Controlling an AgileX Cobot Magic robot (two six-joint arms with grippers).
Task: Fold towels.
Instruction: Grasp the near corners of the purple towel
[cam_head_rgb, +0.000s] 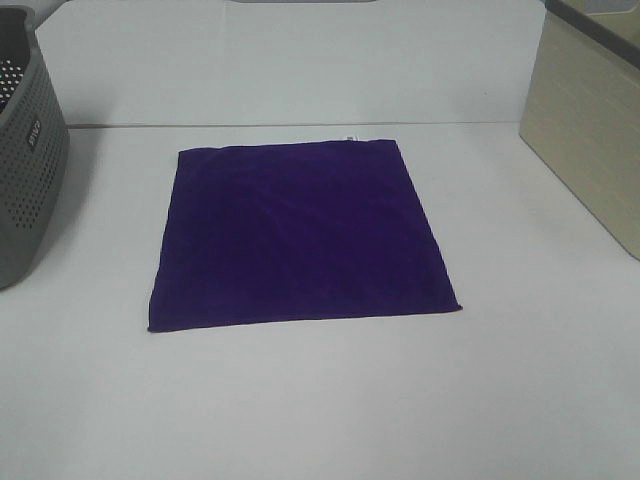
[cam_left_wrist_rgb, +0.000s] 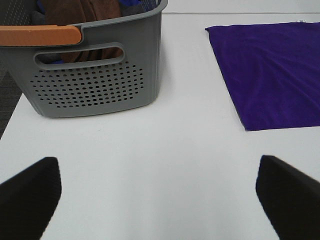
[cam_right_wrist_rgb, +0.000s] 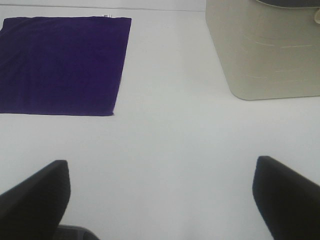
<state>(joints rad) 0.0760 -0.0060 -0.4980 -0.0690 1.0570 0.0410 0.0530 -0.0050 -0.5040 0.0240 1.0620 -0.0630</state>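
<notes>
A deep purple square towel (cam_head_rgb: 300, 235) lies flat and unfolded in the middle of the white table, with a tiny white tag (cam_head_rgb: 350, 138) at its far edge. It also shows in the left wrist view (cam_left_wrist_rgb: 272, 75) and in the right wrist view (cam_right_wrist_rgb: 62, 65). Neither gripper shows in the exterior high view. My left gripper (cam_left_wrist_rgb: 157, 200) is open and empty over bare table, off the towel's near left corner. My right gripper (cam_right_wrist_rgb: 160, 200) is open and empty over bare table, off the towel's near right corner.
A grey perforated laundry basket (cam_head_rgb: 25, 150) stands at the table's left; in the left wrist view (cam_left_wrist_rgb: 90, 85) it has an orange handle (cam_left_wrist_rgb: 40, 35) and holds brown and blue cloths. A beige bin (cam_head_rgb: 590, 140) stands at the right, also in the right wrist view (cam_right_wrist_rgb: 265, 50).
</notes>
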